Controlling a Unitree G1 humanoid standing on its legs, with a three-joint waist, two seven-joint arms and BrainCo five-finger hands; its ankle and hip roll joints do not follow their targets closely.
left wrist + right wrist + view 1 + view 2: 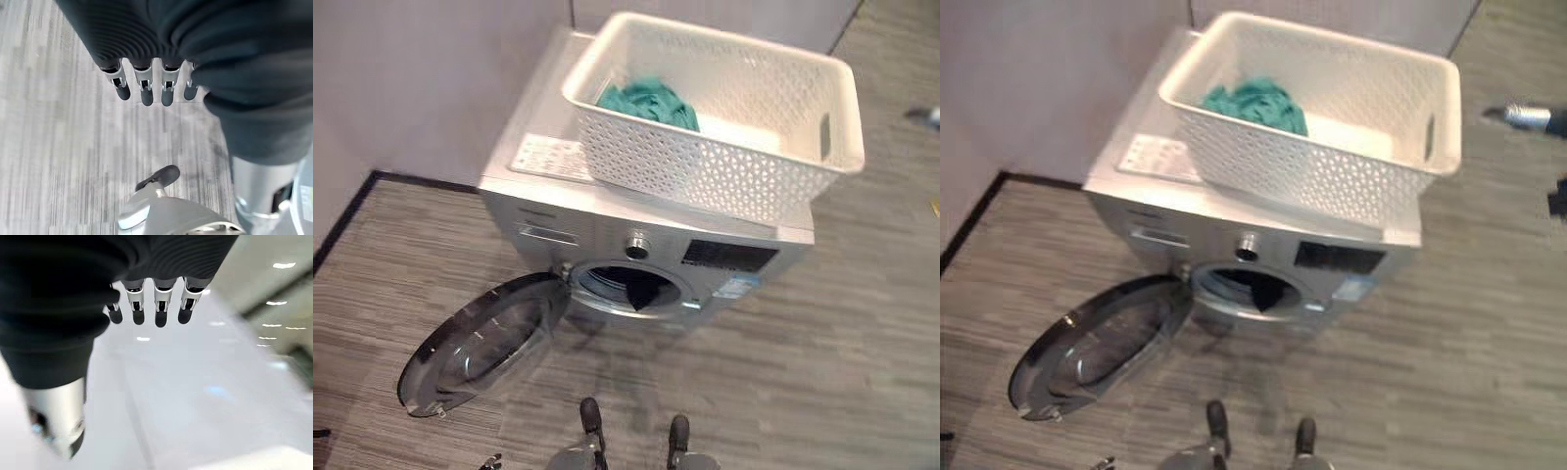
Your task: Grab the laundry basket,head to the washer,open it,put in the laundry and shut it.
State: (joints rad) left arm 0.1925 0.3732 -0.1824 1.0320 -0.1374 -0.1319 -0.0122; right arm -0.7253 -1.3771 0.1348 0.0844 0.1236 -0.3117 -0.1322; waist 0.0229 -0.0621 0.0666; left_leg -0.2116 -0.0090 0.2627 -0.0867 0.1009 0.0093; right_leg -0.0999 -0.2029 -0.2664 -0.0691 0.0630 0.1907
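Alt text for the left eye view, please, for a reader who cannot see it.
A white laundry basket holding a teal garment sits on top of a silver front-loading washer. The washer's round door hangs wide open over a grey wood-grain floor.

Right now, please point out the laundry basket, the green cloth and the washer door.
laundry basket [705, 171]: left eye view, front lattice wall.
green cloth [646, 101]: left eye view, middle of the bundle.
washer door [484, 343]: left eye view, glass of the open door.

White lattice-patterned laundry basket [724, 166]; teal laundry [648, 102]; silver washer [607, 230] with dark-tinted door [484, 343]; grey wood-grain striped floor [842, 333].
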